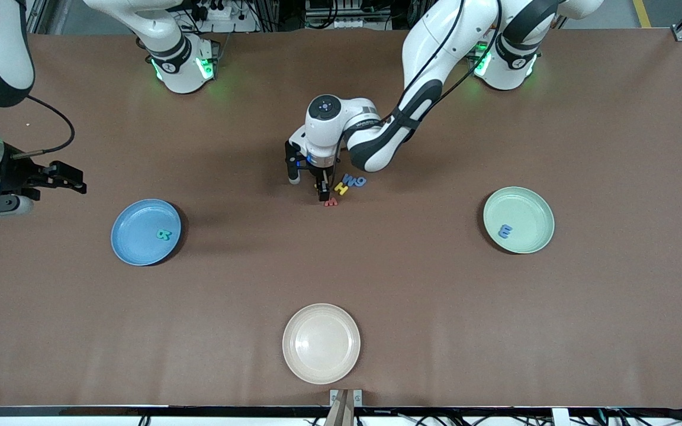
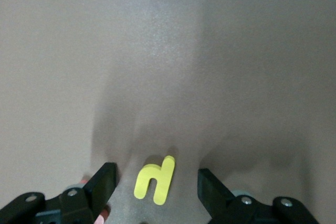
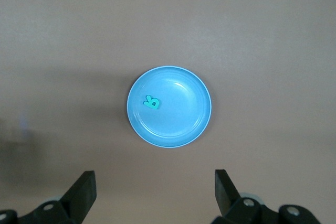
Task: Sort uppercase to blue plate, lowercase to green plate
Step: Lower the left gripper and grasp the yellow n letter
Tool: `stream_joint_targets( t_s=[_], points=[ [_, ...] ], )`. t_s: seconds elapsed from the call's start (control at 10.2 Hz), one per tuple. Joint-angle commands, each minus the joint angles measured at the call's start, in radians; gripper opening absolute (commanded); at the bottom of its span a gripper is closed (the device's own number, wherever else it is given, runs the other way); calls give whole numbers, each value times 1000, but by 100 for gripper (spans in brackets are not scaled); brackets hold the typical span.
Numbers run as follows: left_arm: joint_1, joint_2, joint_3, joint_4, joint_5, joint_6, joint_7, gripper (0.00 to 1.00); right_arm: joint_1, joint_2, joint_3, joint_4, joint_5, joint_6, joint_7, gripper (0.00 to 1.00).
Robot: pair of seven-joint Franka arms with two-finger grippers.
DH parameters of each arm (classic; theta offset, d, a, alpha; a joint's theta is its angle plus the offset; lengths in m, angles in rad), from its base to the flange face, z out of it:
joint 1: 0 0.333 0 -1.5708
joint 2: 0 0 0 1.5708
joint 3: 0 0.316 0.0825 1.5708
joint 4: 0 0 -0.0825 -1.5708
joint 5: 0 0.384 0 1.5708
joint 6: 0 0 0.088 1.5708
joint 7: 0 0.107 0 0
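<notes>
My left gripper is down at the table over the letter cluster, open, with a yellow h lying flat between its fingers and a gap on each side. A bit of red letter shows under one finger. Beside the gripper lie a yellow H, a blue M, a blue 9-shaped letter and a red w. The blue plate holds a teal R. The green plate holds a blue e. My right gripper waits open, high beside the blue plate.
A cream plate sits near the front camera's edge of the table, in line with my left gripper. Bare brown tabletop lies between the letter cluster and each coloured plate.
</notes>
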Motion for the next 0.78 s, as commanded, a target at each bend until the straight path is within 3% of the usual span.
stream_joint_targets(
  t_s=[0.0,0.2,0.39,0.68],
  points=[
    [11,23,3,10,19,23,3,58,-14,18,10,30,4,-15,11,100],
    [11,19,3,10,15,23,-9,26,-13,18,10,33,4,-15,11,100],
    [19,14,-1,10,13,23,-12,12,-13,18,10,33,4,-15,11,100],
    [40,-4,-7,12,5,23,-7,8,-13,18,10,34,4,-15,11,100]
  ],
)
